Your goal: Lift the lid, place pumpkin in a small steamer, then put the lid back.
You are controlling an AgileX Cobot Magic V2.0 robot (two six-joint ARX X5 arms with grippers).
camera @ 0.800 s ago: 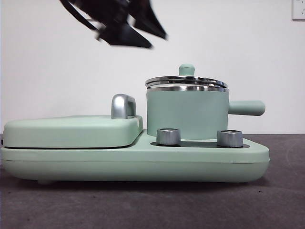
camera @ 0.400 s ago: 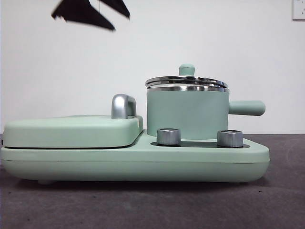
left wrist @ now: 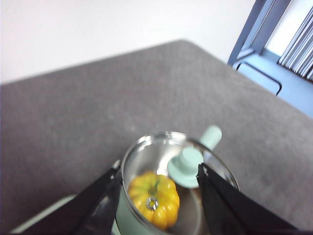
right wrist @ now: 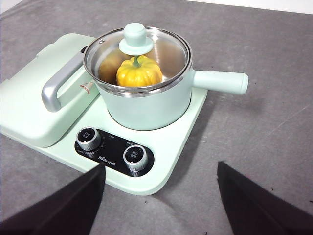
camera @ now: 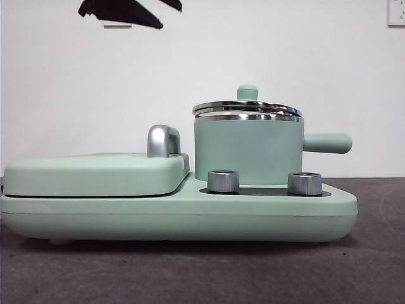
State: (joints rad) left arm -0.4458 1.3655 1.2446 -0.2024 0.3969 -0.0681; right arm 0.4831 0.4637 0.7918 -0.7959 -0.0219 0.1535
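Front view: your left gripper has lifted to eleven o'clock, jaws half open and empty; lid covers pumpkin in the small steamer. Task looks complete.

Front cam low, level, close; both wrist cams look down, sharing the small steamer.

lid covers steamer, open space above
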